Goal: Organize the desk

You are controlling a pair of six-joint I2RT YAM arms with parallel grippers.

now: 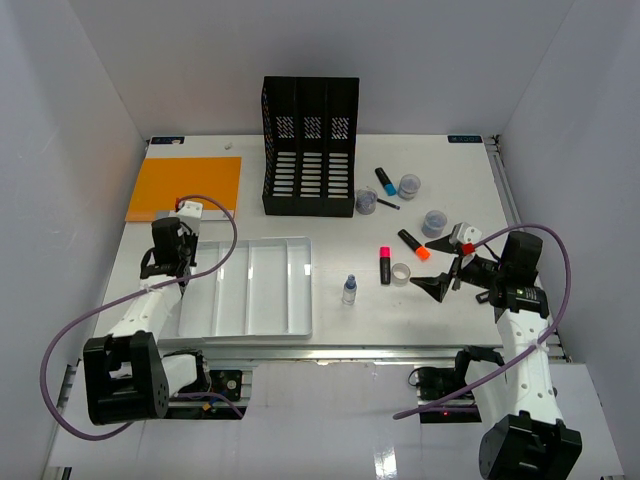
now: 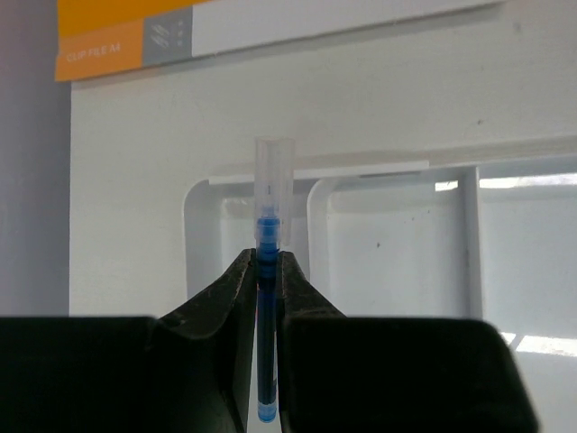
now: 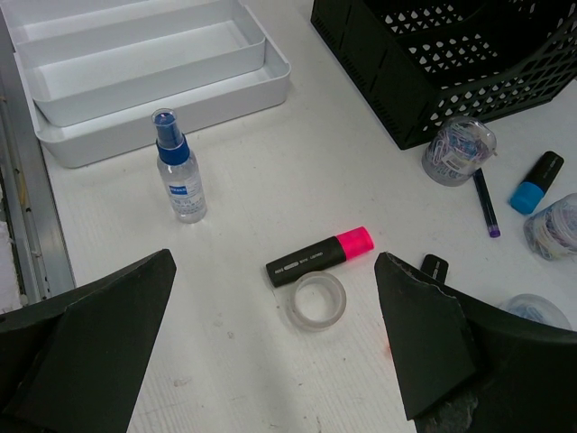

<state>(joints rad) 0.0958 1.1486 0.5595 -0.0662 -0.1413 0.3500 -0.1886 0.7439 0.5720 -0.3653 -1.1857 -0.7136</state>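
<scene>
The table lies beneath both arms and carries everything else. Our left gripper has its jaws pinched on a blue pen, whose clear cap sticks out past their tips. Just beyond those jaws are the rounded corners of two compartments of the white tray. Farther out lies an orange file printed "CLIP FILE A4", which we can read only in the left wrist view.

Our right gripper has its jaws spread wide, gripping nothing. Between them lie a pink highlighter and, just beside it, a clear tape ring. To their left a small spray bottle stands upright; we cannot read its blue label. Beyond them to the right, a clear jar holds coloured paper clips and sits against the black file rack. A dark pen and a blue highlighter lie beside the jar.

Only the overhead view shows the rack's three slots and the whole of an orange highlighter near the right jaws.
</scene>
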